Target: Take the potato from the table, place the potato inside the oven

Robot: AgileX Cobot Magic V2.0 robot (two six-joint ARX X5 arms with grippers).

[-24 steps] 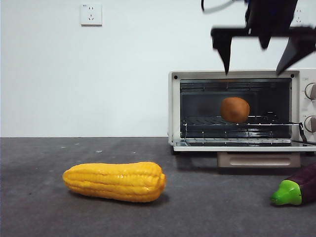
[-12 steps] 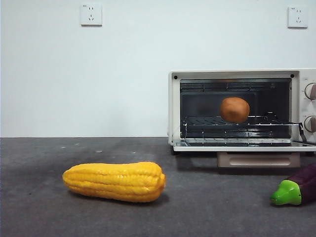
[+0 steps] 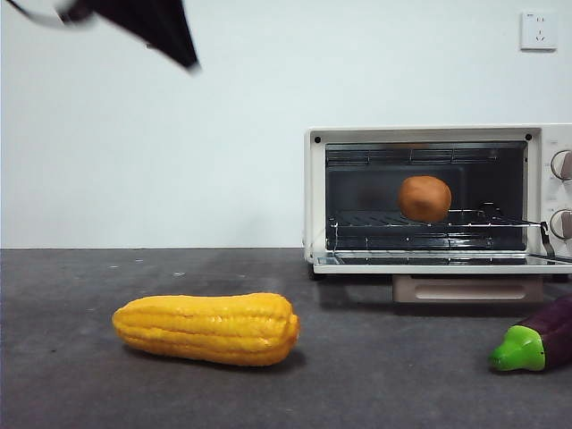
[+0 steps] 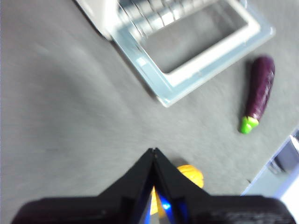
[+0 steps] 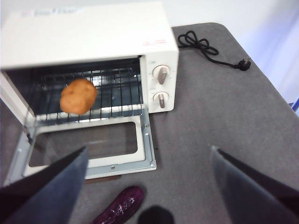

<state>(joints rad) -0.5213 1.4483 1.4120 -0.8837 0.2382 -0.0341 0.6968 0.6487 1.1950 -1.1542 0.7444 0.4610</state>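
Though nearly round, the potato (image 3: 424, 198) (both grippers empty: left (image 4: 153, 151) closed, right (image 5: 148, 156) spread) lies widthwise.

— Any lettering you can read anywhere?
— None. The oven (image 5: 93, 42) carries a small reddish mark on its top near the front edge and a pale smudge toward the back, both too blurred to make out
— The knobs (image 5: 161, 74)?
— No legible numbers around them
— And the wall?
— Only a socket (image 3: 538, 29), with no text that can be read
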